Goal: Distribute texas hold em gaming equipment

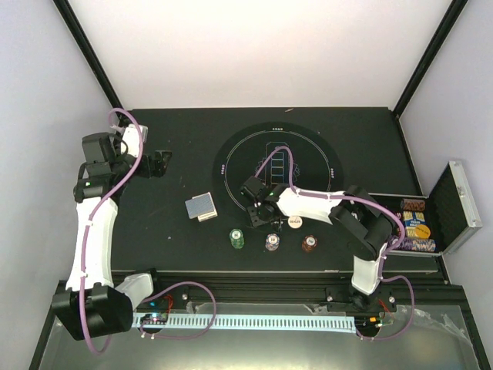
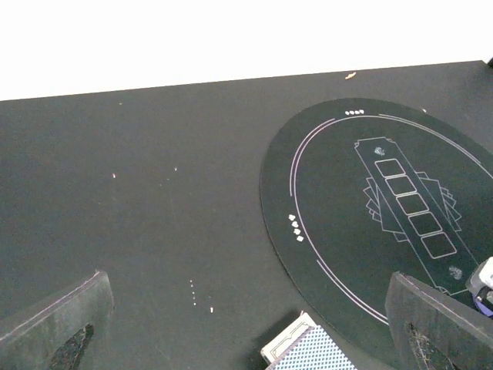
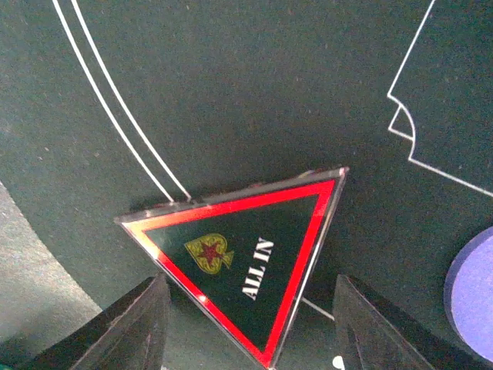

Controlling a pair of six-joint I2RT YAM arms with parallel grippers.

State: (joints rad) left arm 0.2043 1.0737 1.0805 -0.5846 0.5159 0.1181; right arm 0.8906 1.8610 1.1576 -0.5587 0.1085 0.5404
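the right gripper (image 3: 248,293) hangs over the red triangle marker (image 3: 246,270) with its jaws parted and nothing clamped. the marker lies flat between the two fingers at the near edge of the round black mat (image 1: 308,154), one corner over the mat's double white line. it has a red border and a dark centre with a yellow spade, a red star and "all in" in white. the left gripper (image 2: 246,301) is spread wide above bare table, near the grey-blue-backed card deck (image 1: 201,206).
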